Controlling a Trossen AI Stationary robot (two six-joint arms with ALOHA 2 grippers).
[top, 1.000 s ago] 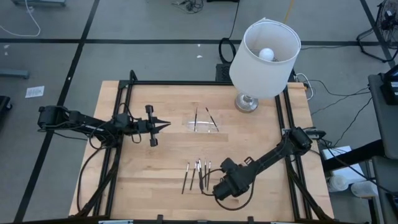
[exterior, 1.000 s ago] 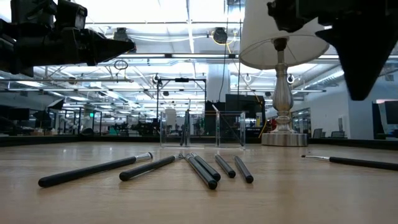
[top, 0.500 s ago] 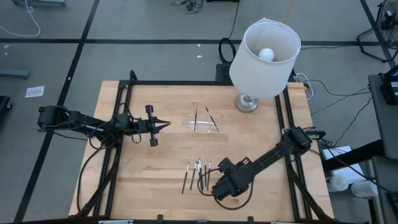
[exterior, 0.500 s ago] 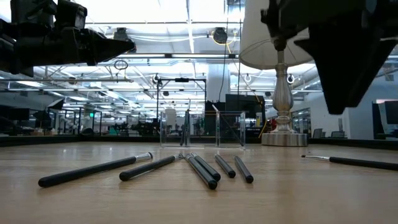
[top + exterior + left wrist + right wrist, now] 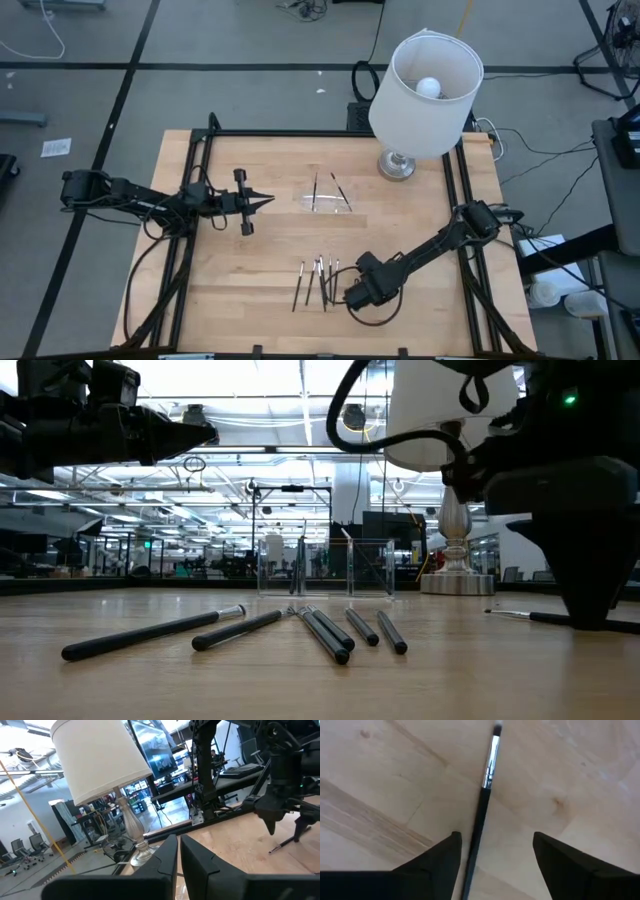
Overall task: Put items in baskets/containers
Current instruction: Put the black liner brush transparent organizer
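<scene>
Several thin dark sticks [image 5: 318, 278] lie side by side on the wooden table near its front, seen up close in the low view [image 5: 330, 632]. One more stick with a silvery end [image 5: 489, 767] lies apart [image 5: 560, 620]. My right gripper [image 5: 500, 865] is open and low over it, pointing down, a finger on either side of its dark shaft without touching. The clear tray [image 5: 322, 201] at mid-table holds two sticks [image 5: 315, 188]. My left gripper [image 5: 266, 201] hovers shut, left of the tray, with nothing in it.
A white-shaded lamp [image 5: 425, 95] stands on its silvery base [image 5: 396, 165] at the table's far right. Black frame rails [image 5: 195, 190] run along the table's left, right and far edges. Bare wood lies between the tray and the row of sticks.
My right gripper has come down from well above the table until its fingertips are at the tabletop, astride the lone stick. The stick has stayed in place. My left arm has kept still.
</scene>
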